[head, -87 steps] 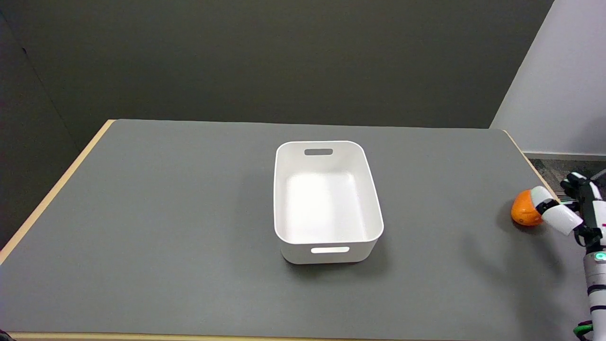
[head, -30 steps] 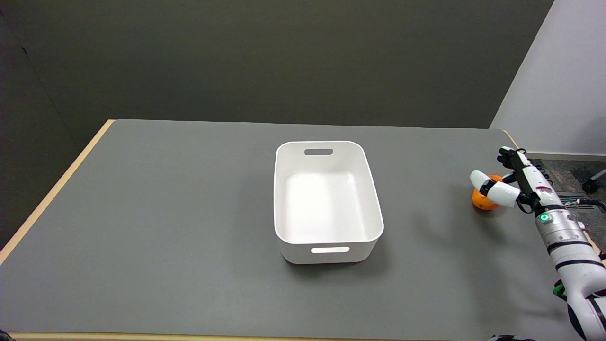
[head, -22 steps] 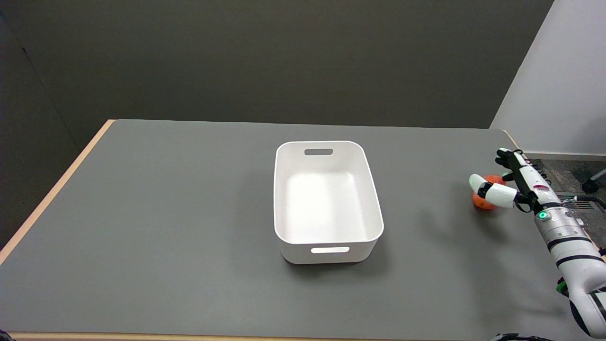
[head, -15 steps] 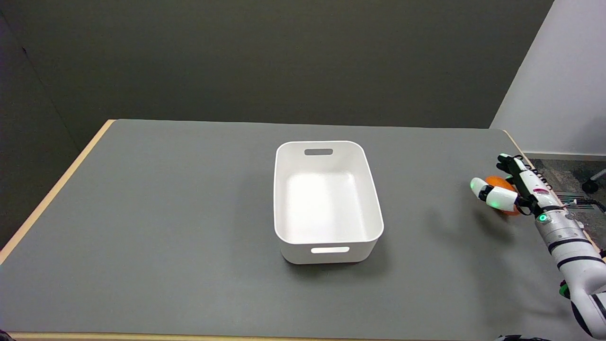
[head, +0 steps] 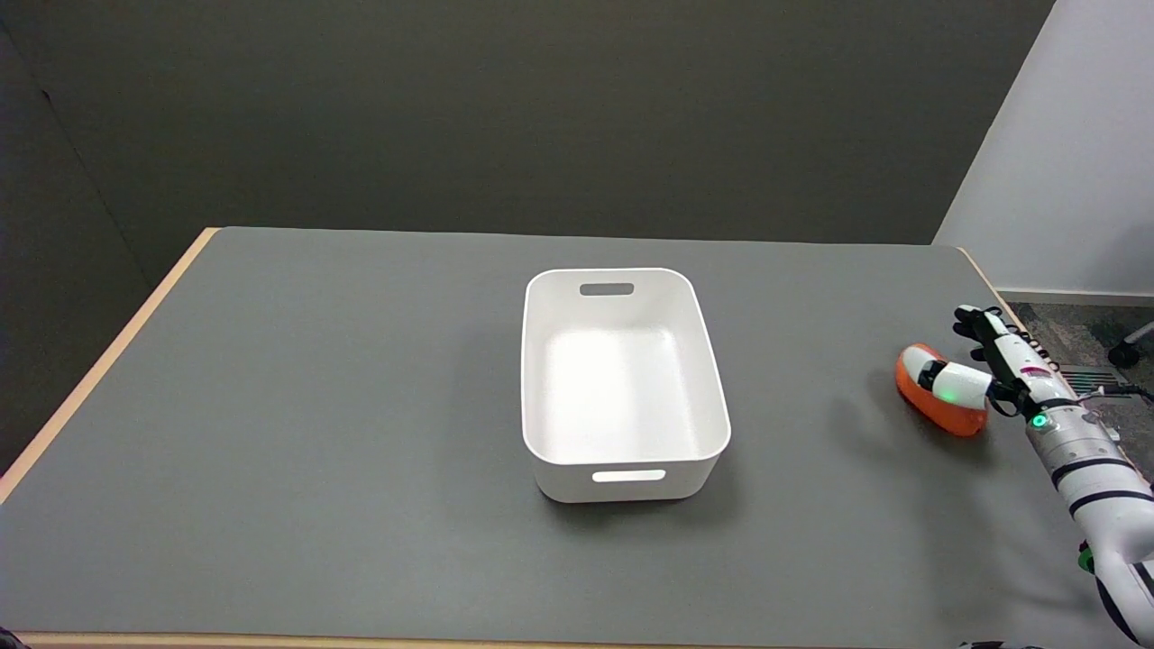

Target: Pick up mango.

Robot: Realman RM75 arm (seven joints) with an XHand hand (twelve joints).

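Mango: the orange mango (head: 938, 411) is sitting at the right side of the grey table (head: 315, 406), near its right edge, lying long and slanted from far-left to near-right.
Right hand: the right hand (head: 978, 374) is reaching in from the lower right and held open at the mango, with a white thumb (head: 945, 381) lying across the fruit's top and the other fingers (head: 992, 333) reaching past its far side.
Grip: the hand is open, not gripping the mango; whether the fruit is touching the table or hanging just above it cannot be told, though a shadow is falling close beneath it.
Bin: a white bin (head: 624, 383) with handle slots is standing at the middle of the table, well apart to the left of the mango.
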